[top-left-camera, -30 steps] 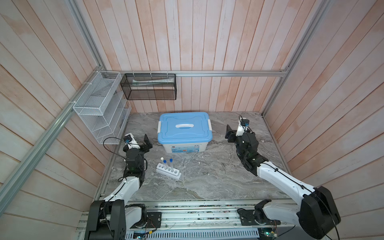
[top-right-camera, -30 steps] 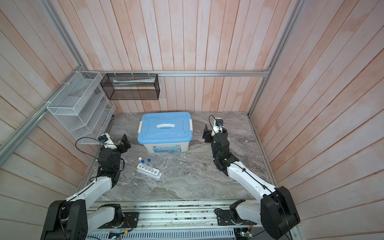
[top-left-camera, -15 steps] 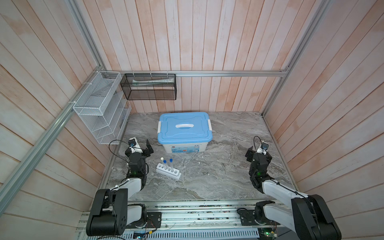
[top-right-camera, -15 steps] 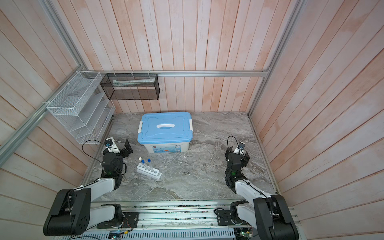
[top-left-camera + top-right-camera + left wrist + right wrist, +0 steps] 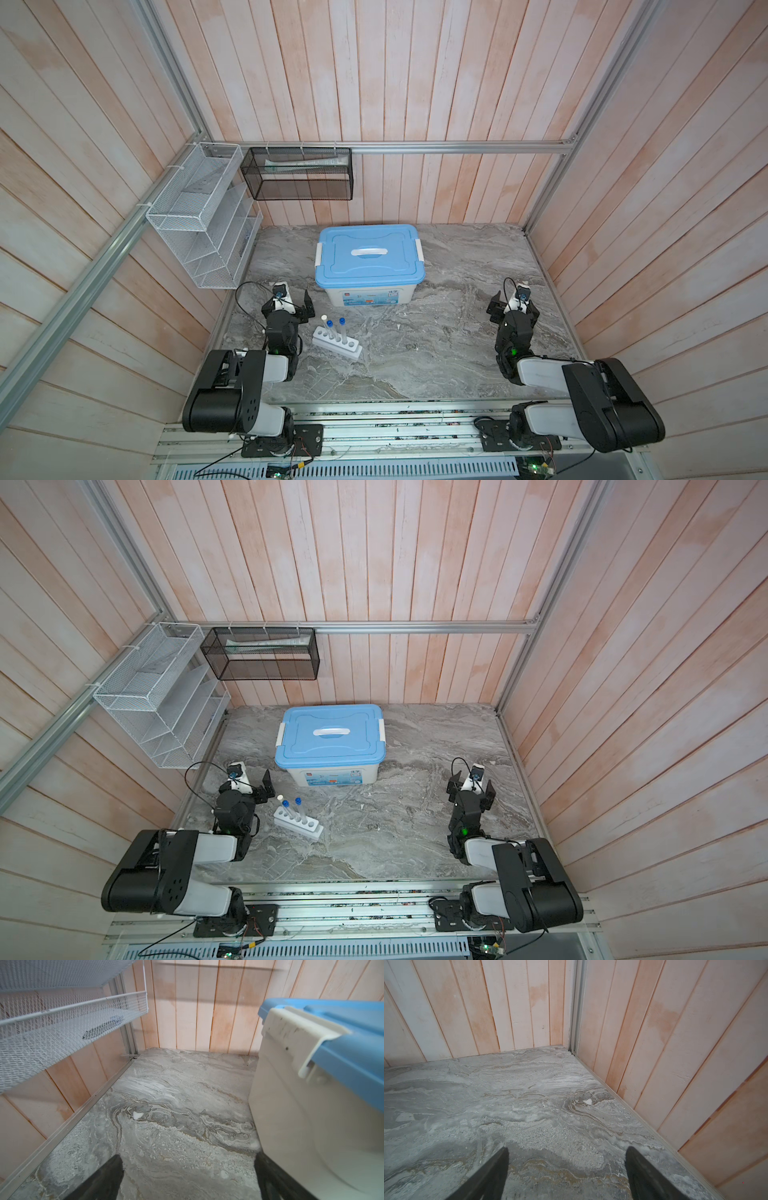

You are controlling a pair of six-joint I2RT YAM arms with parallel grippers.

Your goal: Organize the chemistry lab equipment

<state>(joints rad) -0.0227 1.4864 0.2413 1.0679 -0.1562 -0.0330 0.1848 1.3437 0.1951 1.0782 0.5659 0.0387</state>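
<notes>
A white rack [image 5: 337, 344] [image 5: 299, 824] stands on the marble table, front left. Three clear tubes stand upright in it: one with a white cap [image 5: 323, 318] and two with blue caps [image 5: 342, 321] [image 5: 285, 803]. My left gripper [image 5: 288, 307] [image 5: 247, 785] is in the air just left of the rack, open and empty. In the left wrist view its gripper [image 5: 189, 1159] frames only bare table. My right gripper [image 5: 514, 307] [image 5: 471, 788] sits by the right wall, open and empty. In the right wrist view the gripper [image 5: 567, 1150] faces the far right corner.
A white bin with a blue lid [image 5: 370, 257] [image 5: 330, 739] [image 5: 311, 1105] stands shut at mid-back, close to my left gripper. A white wire shelf [image 5: 203, 232] [image 5: 62, 1022] hangs on the left wall. A black mesh basket [image 5: 299, 178] hangs on the back wall.
Both arms have folded back toward the front. My right gripper drew away from the bin's right side to the right wall and opened wider. The rack and tubes stayed put.
</notes>
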